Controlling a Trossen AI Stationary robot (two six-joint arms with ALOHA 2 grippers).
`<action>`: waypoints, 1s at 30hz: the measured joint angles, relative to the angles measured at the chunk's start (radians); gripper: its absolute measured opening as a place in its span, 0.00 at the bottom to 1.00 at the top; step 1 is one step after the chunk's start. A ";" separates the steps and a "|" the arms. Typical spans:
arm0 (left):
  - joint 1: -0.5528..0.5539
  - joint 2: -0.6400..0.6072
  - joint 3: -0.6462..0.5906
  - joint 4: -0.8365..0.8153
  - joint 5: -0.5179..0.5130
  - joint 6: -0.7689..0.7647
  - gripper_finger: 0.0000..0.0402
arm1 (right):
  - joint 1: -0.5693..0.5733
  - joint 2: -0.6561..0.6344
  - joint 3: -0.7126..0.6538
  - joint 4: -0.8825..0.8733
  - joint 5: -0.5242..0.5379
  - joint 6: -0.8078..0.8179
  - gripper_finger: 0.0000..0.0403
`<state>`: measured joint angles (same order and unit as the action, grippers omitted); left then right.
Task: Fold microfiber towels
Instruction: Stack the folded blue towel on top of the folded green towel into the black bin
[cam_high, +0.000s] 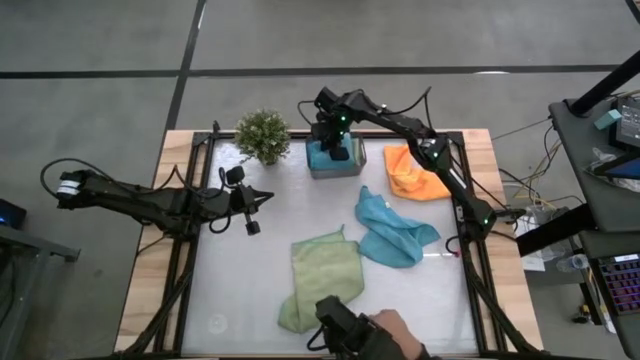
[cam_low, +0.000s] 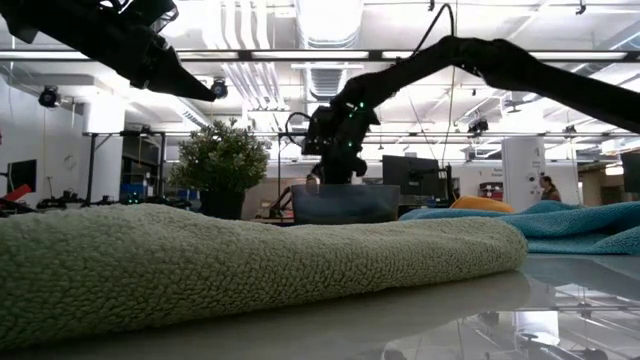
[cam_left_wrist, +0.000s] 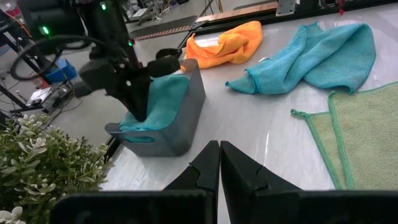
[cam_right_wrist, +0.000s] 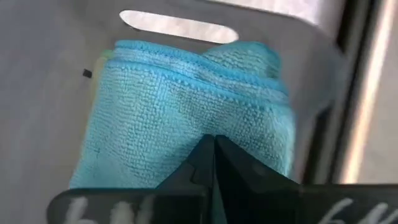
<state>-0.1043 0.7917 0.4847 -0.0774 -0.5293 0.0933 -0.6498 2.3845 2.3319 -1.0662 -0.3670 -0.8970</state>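
One folded teal towel (cam_right_wrist: 186, 106) lies in the bin (cam_left_wrist: 186, 118) beneath the closed right tool (cam_right_wrist: 213, 144).

A folded teal-blue towel (cam_high: 322, 157) sits far back, packed in a neat stack with its hemmed edges showing. To its right, at the far right, an orange towel (cam_high: 413, 172) lies crumpled. A second teal-blue towel (cam_high: 392, 232) lies loosely bunched right of centre. Just left of it, nearer, a light green towel (cam_high: 322, 277) lies roughly folded with one corner turned out.
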 joint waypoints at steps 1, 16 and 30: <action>0.000 0.000 0.000 0.000 0.000 -0.001 0.00 | 0.001 -0.012 0.001 -0.001 0.023 0.006 0.02; 0.060 0.224 0.141 0.069 0.045 0.035 0.00 | -0.006 -0.114 -0.049 -0.157 0.100 0.036 0.02; 0.406 0.594 0.513 -0.090 0.330 0.290 0.00 | -0.036 -0.190 -0.310 0.051 0.169 0.045 0.02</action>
<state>0.3013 1.3854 0.9975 -0.1675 -0.1994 0.3828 -0.6853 2.1942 2.0222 -1.0147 -0.1982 -0.8520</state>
